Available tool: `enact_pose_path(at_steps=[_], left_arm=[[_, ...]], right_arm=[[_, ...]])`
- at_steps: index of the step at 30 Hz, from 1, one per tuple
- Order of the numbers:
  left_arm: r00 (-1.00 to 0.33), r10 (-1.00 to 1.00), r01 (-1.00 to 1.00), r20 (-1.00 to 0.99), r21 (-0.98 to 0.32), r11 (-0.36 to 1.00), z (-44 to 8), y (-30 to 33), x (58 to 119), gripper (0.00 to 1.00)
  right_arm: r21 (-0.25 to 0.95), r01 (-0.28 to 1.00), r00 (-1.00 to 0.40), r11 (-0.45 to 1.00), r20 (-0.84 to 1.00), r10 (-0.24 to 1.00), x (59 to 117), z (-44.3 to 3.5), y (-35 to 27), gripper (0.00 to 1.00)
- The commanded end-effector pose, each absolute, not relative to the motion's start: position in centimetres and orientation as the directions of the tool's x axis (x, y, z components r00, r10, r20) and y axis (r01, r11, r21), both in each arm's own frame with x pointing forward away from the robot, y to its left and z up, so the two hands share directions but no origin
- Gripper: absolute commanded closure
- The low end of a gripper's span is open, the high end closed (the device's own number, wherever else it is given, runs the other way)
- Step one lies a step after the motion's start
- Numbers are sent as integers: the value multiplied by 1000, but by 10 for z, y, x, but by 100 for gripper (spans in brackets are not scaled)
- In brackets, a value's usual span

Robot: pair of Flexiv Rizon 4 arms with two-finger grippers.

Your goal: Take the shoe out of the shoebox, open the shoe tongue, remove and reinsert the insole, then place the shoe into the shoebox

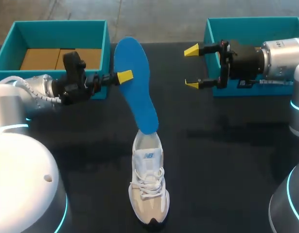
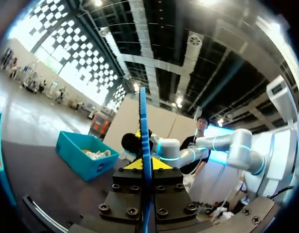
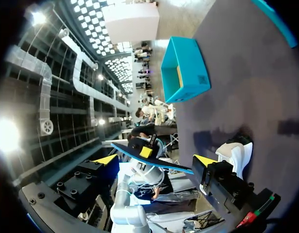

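While the insole (image 1: 134, 82) is gripped by the left claw (image 1: 124, 76), its lower end held at the heel opening of the shoe (image 1: 148, 189), set near on the worktop (image 1: 212, 160), right claw (image 1: 191, 67) spread open by the far-right box (image 1: 211, 34).

Left pincer (image 1: 124, 76) clenched, right pincer (image 1: 191, 67) wide.

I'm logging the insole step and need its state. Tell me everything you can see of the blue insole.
The insole is a thin, flat, foot-shaped sheet, bright blue and foam-like. It is mostly out of the shoe, raised at a slant over the table. The left claw is shut on its side edge near the wider end; the left wrist view shows it edge-on in that grip. Its narrower end meets the opening of the white shoe; how far it reaches inside cannot be told.
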State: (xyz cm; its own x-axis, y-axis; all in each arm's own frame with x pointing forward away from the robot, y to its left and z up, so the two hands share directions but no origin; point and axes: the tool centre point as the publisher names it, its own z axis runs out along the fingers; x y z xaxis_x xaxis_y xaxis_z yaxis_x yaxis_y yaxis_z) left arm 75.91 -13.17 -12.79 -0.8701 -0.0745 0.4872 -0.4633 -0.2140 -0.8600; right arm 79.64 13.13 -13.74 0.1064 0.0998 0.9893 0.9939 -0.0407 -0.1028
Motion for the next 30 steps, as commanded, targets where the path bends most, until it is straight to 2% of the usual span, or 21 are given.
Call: enact_pose_path(at_steps=[1,7,16,23,30], left_arm=[[-597,-141,-774,790,-613,-157,-115,-126,752,100],[-459,-59,-873,887,-462,-155,-103,-123,748,100],[-271,-68,-953,960,-278,-124,-110,-119,751,100],[-159,-45,-978,986,-163,-126,-114,-117,758,100],[-127,-36,-982,991,-131,-139,-121,-117,765,100]], right_arm=[[-103,994,107,-41,989,101,796,-138,132,0],[-103,994,107,-41,989,101,796,-138,132,0],[-103,994,107,-41,989,101,796,-138,132,0],[-103,994,107,-41,989,101,796,-138,132,0],[-103,994,107,-41,989,101,796,-138,132,0]])
